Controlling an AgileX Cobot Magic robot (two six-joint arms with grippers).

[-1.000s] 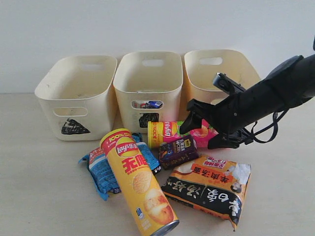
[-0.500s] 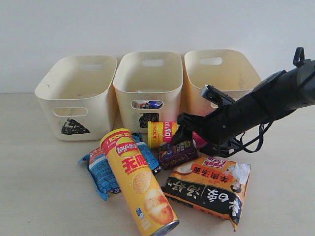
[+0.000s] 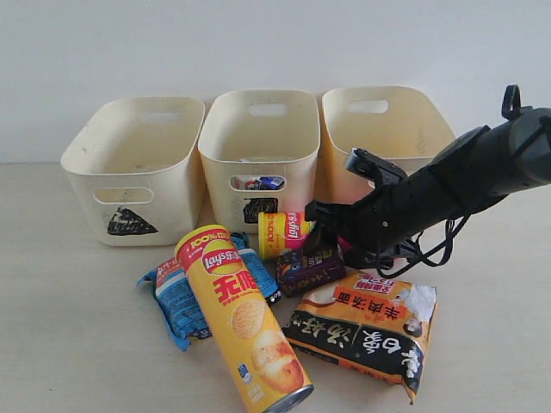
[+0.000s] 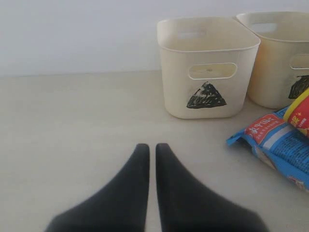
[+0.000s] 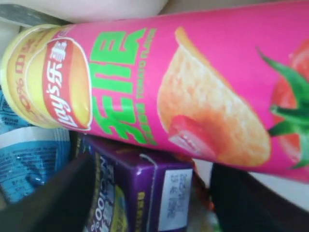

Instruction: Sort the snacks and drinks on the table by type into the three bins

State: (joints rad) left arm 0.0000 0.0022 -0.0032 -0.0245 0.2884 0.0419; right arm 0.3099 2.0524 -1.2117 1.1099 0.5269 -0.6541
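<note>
**A:** What is everything sitting on?

**B:** A pale beige table (image 3: pixel 69 344) is running back to a plain white wall (image 3: pixel 258 43). Three cream bins (image 3: pixel 219 194) are standing along that wall.

**A:** How is the pink chip can (image 3: pixel 291 230) lying?

**B:** It is lying on its side. Its long axis is running roughly along the line from one finger of the right gripper (image 3: pixel 340 237) to the other. The yellow-banded lid end is pointing out past the gripper, toward the yellow Lay's can (image 3: pixel 241 318).

**A:** And where is it against that gripper?

**B:** It is lying just beyond the fingertips. The gripper is hanging spread wide and gripping nothing. The dark purple carton (image 5: pixel 140 193) is showing between its fingers, right against the can.

**A:** And the other arm?

**B:** The left gripper (image 4: pixel 149 150) is hovering over bare table with its fingers nearly pressed together. The triangle bin (image 4: pixel 174 82) is standing ahead of it, and the blue packet (image 4: pixel 275 145) is lying off to one side.
</note>
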